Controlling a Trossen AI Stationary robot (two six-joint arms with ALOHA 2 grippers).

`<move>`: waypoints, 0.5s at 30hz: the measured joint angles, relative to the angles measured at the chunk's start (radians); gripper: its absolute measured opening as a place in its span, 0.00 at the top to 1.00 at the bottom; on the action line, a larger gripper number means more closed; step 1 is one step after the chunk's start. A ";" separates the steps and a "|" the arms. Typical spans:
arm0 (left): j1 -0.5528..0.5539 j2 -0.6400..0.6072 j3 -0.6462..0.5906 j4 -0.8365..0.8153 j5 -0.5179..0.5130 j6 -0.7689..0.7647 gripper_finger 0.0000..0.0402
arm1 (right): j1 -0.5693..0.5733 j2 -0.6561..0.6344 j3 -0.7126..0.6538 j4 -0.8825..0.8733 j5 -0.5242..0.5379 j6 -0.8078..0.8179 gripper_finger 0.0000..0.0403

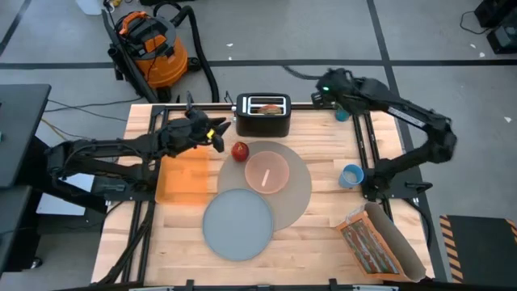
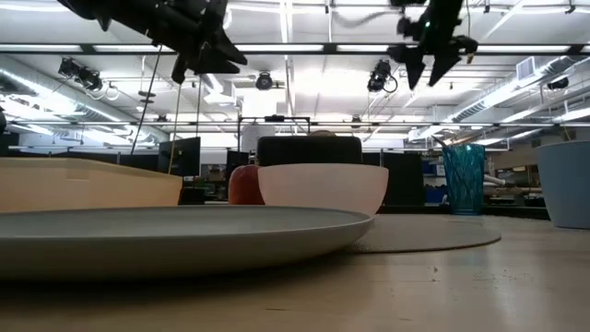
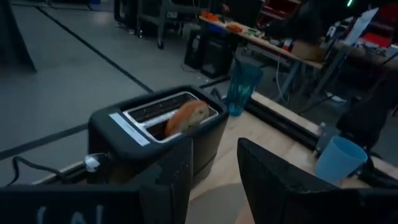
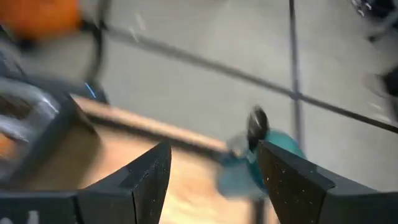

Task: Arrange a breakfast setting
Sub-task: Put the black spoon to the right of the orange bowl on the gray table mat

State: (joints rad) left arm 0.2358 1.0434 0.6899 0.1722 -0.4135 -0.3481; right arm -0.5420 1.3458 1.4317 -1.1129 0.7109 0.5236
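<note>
Dark fingers of the left pincer (image 1: 216, 134) stand parted and empty, raised above the tabletop (image 1: 323, 234) just left of the black toaster (image 1: 263, 115). A bagel (image 3: 185, 117) sits on edge in a toaster slot, its long axis along the slot. The right pincer (image 1: 321, 90), also spread with nothing between its fingers, hangs over the far edge near the teal bottle (image 1: 342, 114).

A red apple (image 1: 240, 150) touches the large grey mat (image 1: 300, 174), which carries the pink bowl (image 1: 266, 171); the spoon (image 1: 264, 176) inside it points near-to-far. The grey plate (image 1: 237, 224) overlaps the mat's near-left edge. The orange tray lies flat on the left, the blue cup (image 1: 351, 175) stands on the right.
</note>
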 joint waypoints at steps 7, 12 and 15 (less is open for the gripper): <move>0.035 -0.042 0.000 -0.115 0.006 -0.022 0.66 | -0.066 0.229 0.183 -0.140 0.000 -0.015 0.28; 0.038 -0.045 0.000 -0.157 0.070 -0.025 0.66 | -0.094 0.330 0.200 -0.067 0.056 0.102 0.20; 0.038 -0.045 0.000 -0.164 0.135 -0.056 0.66 | -0.103 0.386 0.200 -0.088 0.151 0.196 0.20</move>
State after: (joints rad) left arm 0.2741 0.9981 0.6899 0.0086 -0.2786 -0.4041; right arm -0.6446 1.7322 1.6321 -1.2007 0.8617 0.7194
